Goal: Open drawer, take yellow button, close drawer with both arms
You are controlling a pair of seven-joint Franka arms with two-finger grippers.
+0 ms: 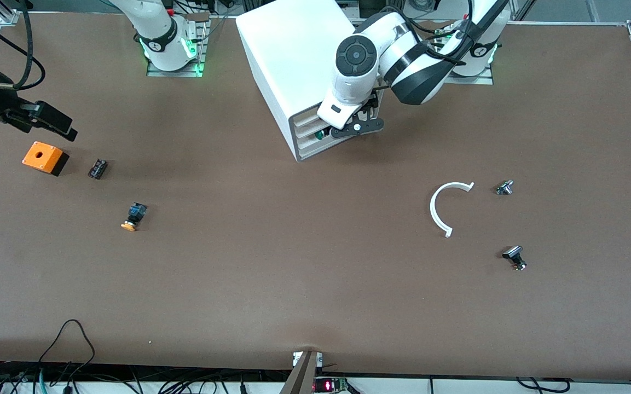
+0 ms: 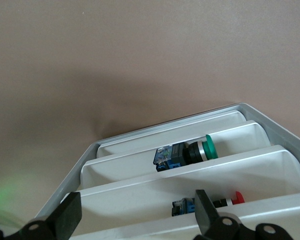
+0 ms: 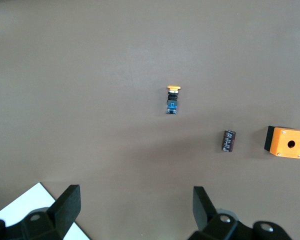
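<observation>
The button (image 1: 133, 215) with an orange cap and a black and blue body lies on its side on the table toward the right arm's end; it also shows in the right wrist view (image 3: 173, 100). The white drawer cabinet (image 1: 293, 60) stands near the arms' bases, its drawer fronts (image 1: 308, 135) facing the front camera. My left gripper (image 1: 357, 129) is open at the drawer fronts, its fingers (image 2: 66, 217) spread along the drawer lips (image 2: 155, 187). My right gripper (image 1: 63, 127) is open and empty, up over the table by the orange box.
The drawers hold a green-capped button (image 2: 187, 152) and a red-capped one (image 2: 210, 204). An orange square box (image 1: 45, 157) and a small black piece (image 1: 97, 168) lie near the button. A white curved piece (image 1: 440, 210) and two small silver-and-black pieces (image 1: 504, 187) (image 1: 514, 257) lie toward the left arm's end.
</observation>
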